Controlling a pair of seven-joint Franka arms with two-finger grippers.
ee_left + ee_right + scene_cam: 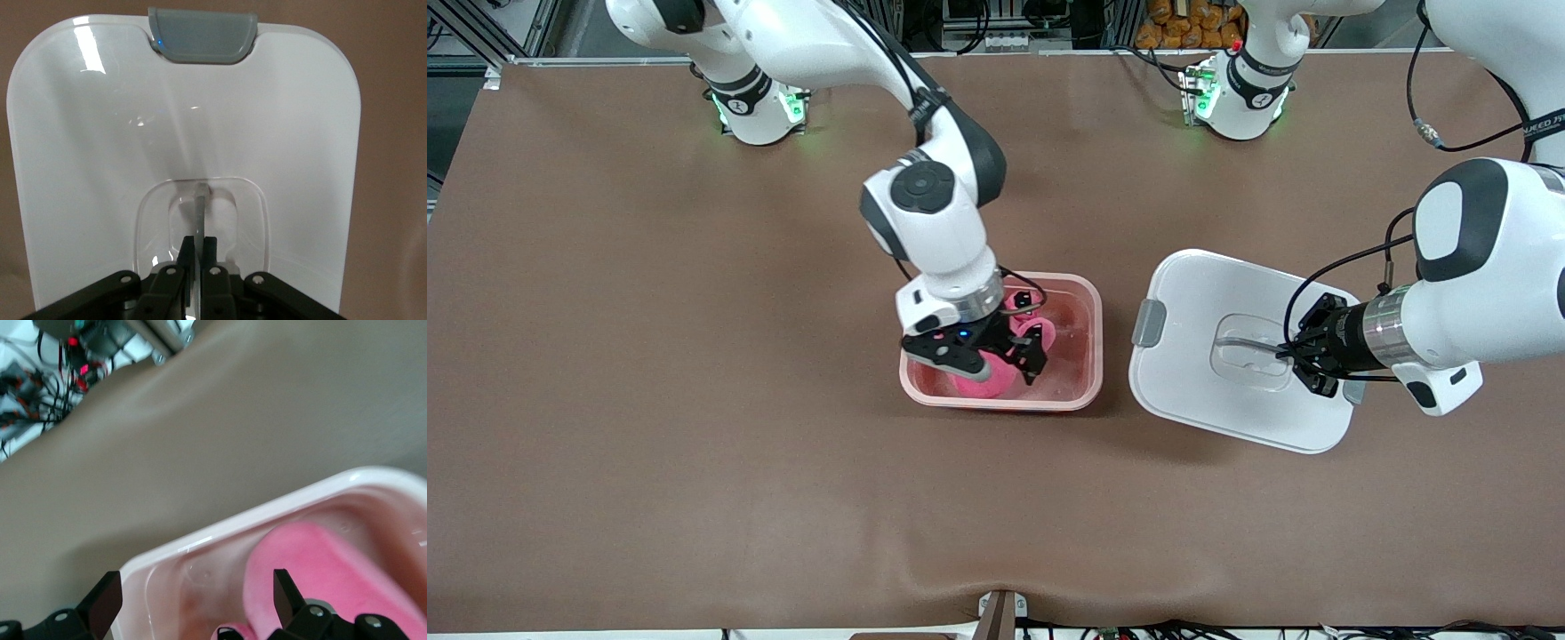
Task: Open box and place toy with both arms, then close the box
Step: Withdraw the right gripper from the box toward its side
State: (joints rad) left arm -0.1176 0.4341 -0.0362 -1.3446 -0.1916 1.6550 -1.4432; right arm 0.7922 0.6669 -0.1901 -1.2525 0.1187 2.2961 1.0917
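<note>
The table is carrying everything, and the two arms are working over its middle. The largest loose item, the white lid, is being held tilted above the table, beside the box toward the left arm's end. The left gripper is sitting over the lid's centre with its fingers pressed together on the thin handle in the recess, so the lid is hanging from that one narrow pinch. One grey clip is showing at the edge of the lid pointing away from the gripper.

The open box is lying directly under the right gripper. Its fingers are standing wide apart above the box, with the pink toy below and between them, resting in the box; from the right wrist view they do not appear to be touching it, so the drop looks done.

The step in hand appears to be clearing the right arm so the lid can come back. To do it well, the right gripper should be rising straight up with its fingers staying apart, so as not to catch the box wall or drag the toy. Part of the toy may be standing as high as the rim; that I cannot tell, and it matters for closing. The left gripper should be waiting until the box is clear, then levelling the lid, lining its clips up with the box ends, and lowering gently, because the pinch on the handle could let the lid swing.
</note>
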